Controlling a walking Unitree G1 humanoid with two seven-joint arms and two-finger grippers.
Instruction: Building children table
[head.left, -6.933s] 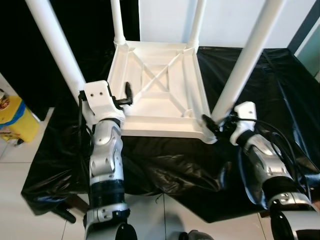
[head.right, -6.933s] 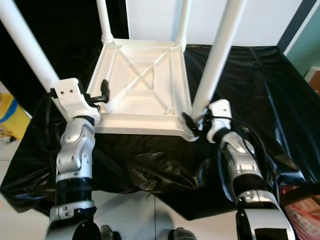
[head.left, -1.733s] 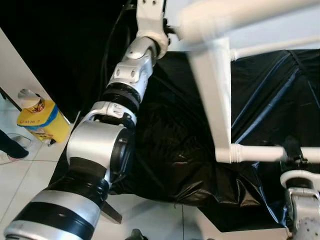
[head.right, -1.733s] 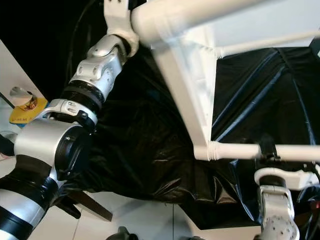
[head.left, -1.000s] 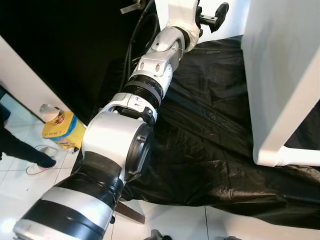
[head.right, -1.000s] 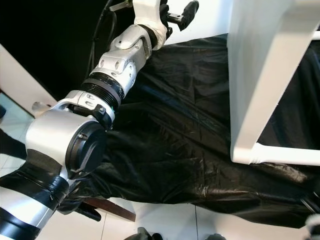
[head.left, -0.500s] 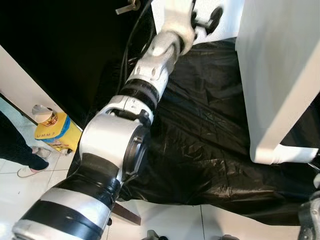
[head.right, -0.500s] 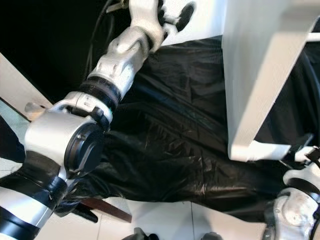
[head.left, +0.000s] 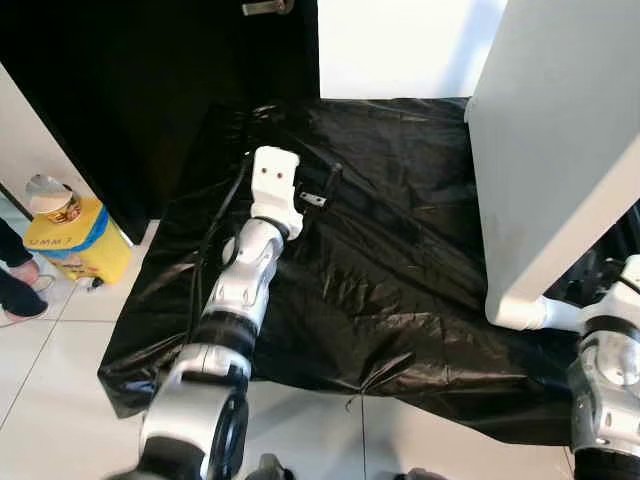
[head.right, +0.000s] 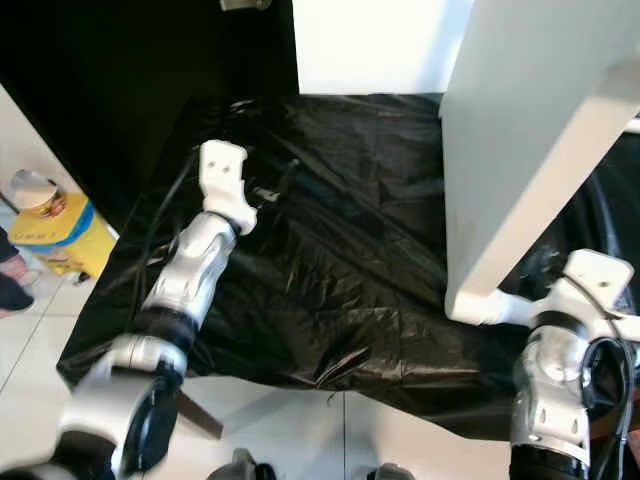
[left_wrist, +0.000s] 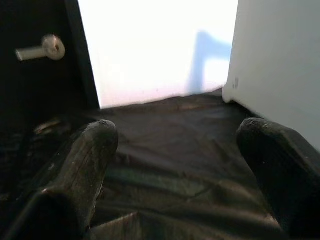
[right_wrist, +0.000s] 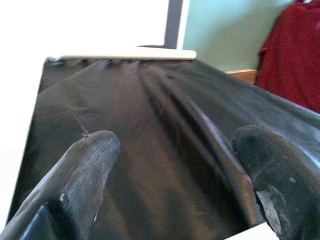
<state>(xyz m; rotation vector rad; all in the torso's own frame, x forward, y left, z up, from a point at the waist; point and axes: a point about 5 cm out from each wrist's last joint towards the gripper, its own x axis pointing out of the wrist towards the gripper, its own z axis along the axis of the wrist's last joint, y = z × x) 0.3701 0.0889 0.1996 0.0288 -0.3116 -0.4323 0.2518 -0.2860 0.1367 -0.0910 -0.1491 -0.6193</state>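
The kids' table (head.left: 560, 170) is up on its side at my right, resting on the black sheet (head.left: 400, 250) that I'd guess protects the worktop. My left gripper (left_wrist: 180, 165) hovers over the sheet, jaws wide, empty. Right gripper (right_wrist: 175, 170) is wide too, near a table leg (head.right: 490, 305).

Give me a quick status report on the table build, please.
Left gripper open, empty, above the black plastic sheet. Right gripper open beside the white children's table, which stands tipped on the sheet. Nothing in the way.

Glossy crinkled black plastic sheet (head.left: 400, 270); smooth white table (head.left: 560, 150).
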